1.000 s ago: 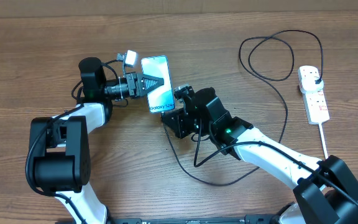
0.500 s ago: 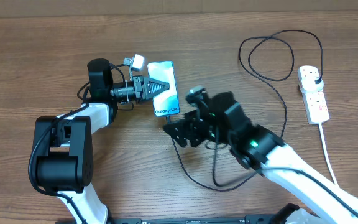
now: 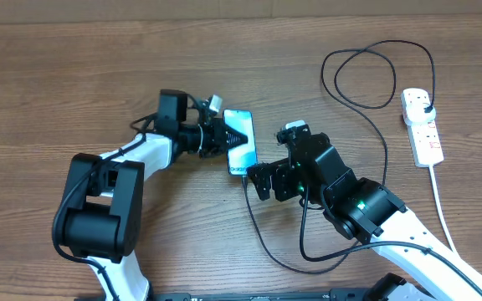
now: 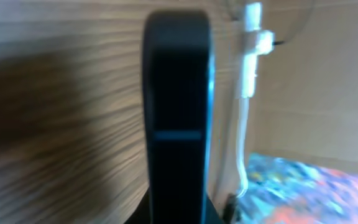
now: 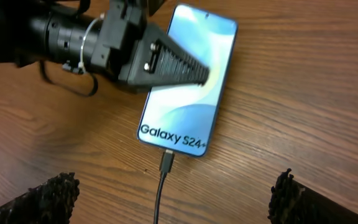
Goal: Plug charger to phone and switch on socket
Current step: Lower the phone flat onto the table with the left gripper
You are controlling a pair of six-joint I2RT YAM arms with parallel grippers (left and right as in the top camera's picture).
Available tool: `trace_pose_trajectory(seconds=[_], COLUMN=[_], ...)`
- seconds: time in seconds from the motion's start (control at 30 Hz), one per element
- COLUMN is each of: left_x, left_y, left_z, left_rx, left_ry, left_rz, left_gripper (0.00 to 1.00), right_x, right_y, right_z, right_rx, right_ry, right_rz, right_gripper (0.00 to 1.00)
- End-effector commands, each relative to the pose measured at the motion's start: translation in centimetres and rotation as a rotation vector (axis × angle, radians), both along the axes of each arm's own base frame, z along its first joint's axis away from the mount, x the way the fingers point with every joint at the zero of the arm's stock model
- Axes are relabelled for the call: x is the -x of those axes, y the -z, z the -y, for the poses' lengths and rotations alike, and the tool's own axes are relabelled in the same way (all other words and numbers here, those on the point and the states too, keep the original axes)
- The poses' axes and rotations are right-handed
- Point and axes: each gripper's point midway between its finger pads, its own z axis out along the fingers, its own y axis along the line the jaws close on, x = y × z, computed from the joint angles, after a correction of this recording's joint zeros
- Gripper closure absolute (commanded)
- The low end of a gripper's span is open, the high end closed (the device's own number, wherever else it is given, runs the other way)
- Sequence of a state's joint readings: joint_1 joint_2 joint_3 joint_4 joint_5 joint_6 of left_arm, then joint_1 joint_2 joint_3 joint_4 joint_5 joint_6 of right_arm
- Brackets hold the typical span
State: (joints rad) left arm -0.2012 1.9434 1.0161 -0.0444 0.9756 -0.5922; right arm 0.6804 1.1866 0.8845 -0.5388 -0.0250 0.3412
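Observation:
The phone (image 3: 246,155) has a lit light-blue screen and sits mid-table, gripped front to back by my left gripper (image 3: 234,138). In the left wrist view its dark edge (image 4: 176,124) fills the middle, seen edge-on. The charger (image 3: 386,146), a thin black cable, runs from the socket (image 3: 423,134) round to the phone. Its connector (image 5: 167,160) sits in the phone's (image 5: 194,74) bottom end. My right gripper (image 3: 268,174) stands open just below and right of that end, its fingers (image 5: 51,199) wide apart on either side of the cable, touching nothing.
The socket's thick white cord (image 3: 438,196) trails toward the front right edge. The charger's slack loops on the wood at the back right and in front of the right arm. A cardboard wall (image 3: 241,7) closes the far side.
My right gripper has let go of the connector, opened wide and drawn back. The left arm has carried the phone to the right and nearer, with the connector staying in it.

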Motion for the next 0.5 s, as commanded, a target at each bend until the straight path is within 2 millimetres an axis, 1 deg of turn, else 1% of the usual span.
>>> trace_pose_trajectory(seconds=[0.0, 0.1, 0.23, 0.37, 0.47], left_x=[-3.2, -3.8, -4.5, -4.5, -4.3], left_y=[-0.1, -0.5, -1.1, -0.3, 0.5], left_z=[-1.2, -1.7, -2.3, -3.0, -3.0], left_rx=[-0.237, -0.327, -0.389, -0.431, -0.435], left_ry=[0.007, 0.019, 0.001, -0.010, -0.009], left_rz=[0.176, 0.183, 0.183, 0.164, 0.140], left_gripper=[0.96, 0.96, 0.96, 0.96, 0.96], right_x=[-0.7, -0.6, -0.6, -0.3, -0.2], right_y=[-0.8, -0.8, -0.7, -0.6, -0.5], right_z=[0.4, 0.3, 0.4, 0.3, 0.2], right_rx=[-0.012, -0.014, -0.021, -0.026, -0.028], right_ry=[0.051, 0.048, 0.062, 0.055, 0.047], right_rz=[0.016, 0.014, 0.001, -0.011, -0.019], right_gripper=[0.00, 0.00, 0.00, 0.00, 0.00])
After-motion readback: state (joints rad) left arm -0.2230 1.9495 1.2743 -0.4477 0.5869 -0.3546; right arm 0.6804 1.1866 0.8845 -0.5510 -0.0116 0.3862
